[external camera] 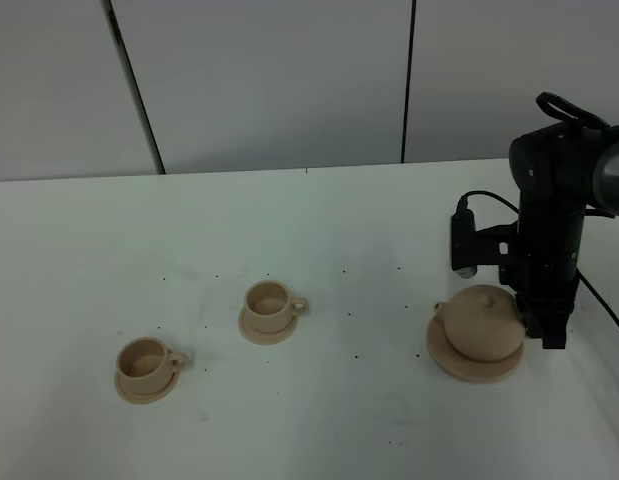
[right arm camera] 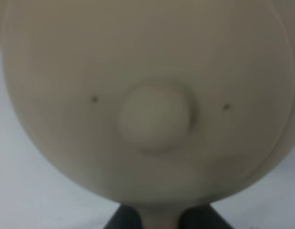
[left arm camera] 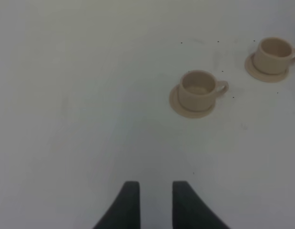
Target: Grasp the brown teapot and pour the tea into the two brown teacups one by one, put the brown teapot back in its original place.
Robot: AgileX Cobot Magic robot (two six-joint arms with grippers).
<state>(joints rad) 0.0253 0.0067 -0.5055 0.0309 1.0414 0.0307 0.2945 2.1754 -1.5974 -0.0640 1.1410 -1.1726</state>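
near teacup (external camera: 144, 362): closest to the camera, near left on the table (external camera: 319, 420); upright on the near saucer (external camera: 139, 391), cup handle pointing right.
far teacup (external camera: 268, 303): a little farther back and to the right of the near one, apart from it; upright on the far saucer (external camera: 261, 332), cup handle pointing right.
brown teapot (external camera: 479, 320): right side of the table, well apart from both cups; lid on, spout toward the left, sitting on the plate.
plate (external camera: 467, 373): flat and round, under the teapot; its rim shows on the near and left sides.
right gripper (external camera: 545, 330): low at the right side of the teapot. wrist view shows its two dark fingers (right arm camera: 122, 219) closed on either side of the pot handle (right arm camera: 159, 218); lid knob (right arm camera: 154, 117) fills the middle of that view, blurred.
left gripper (left arm camera: 154, 205): out of the high view; fingers slightly parted, nothing between them, over bare table with both cups ahead of it.
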